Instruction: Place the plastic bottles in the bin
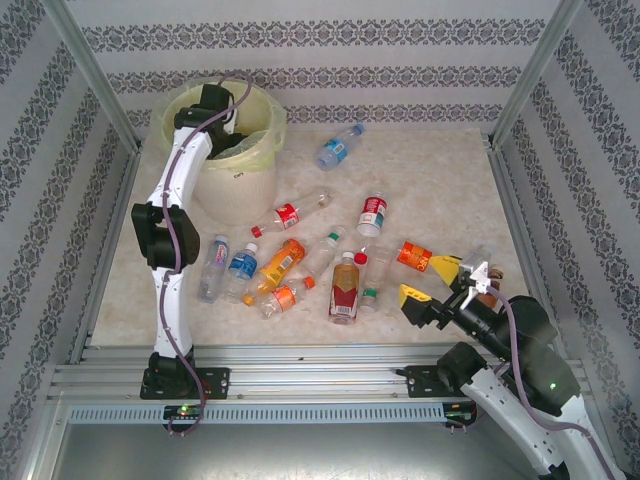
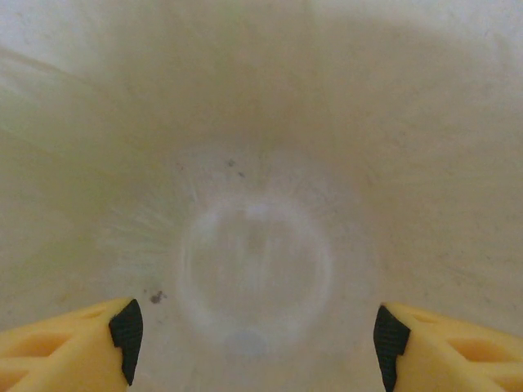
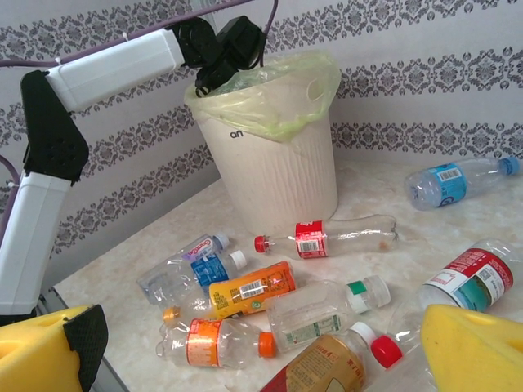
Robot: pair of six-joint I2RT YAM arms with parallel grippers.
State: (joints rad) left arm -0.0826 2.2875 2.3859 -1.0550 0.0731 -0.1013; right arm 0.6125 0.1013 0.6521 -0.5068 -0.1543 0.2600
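Note:
My left gripper point(image 2: 257, 343) hangs open inside the bin point(image 2: 384, 122), its yellow fingers point(image 2: 122, 331) wide apart. Below them the bin's empty bottom shows blurred, with nothing touching either pad. From above, the left arm point(image 1: 214, 103) reaches over the rim of the bin point(image 1: 268, 128), a white bucket with a pale yellow bag. Several plastic bottles lie on the table: a blue-labelled one point(image 1: 338, 148), a red-labelled clear one point(image 1: 288, 215), an orange one point(image 1: 282, 260). My right gripper point(image 1: 428, 280) stands open near the front right, with nothing between its fingers.
In the right wrist view the bin point(image 3: 278, 180) stands at the back with the left arm point(image 3: 114, 65) over it. A red-labelled bottle point(image 3: 327, 239), an orange one point(image 3: 249, 287) and a clear green-labelled one point(image 3: 319, 314) lie ahead. Patterned walls and metal posts ring the marble table point(image 1: 440, 180).

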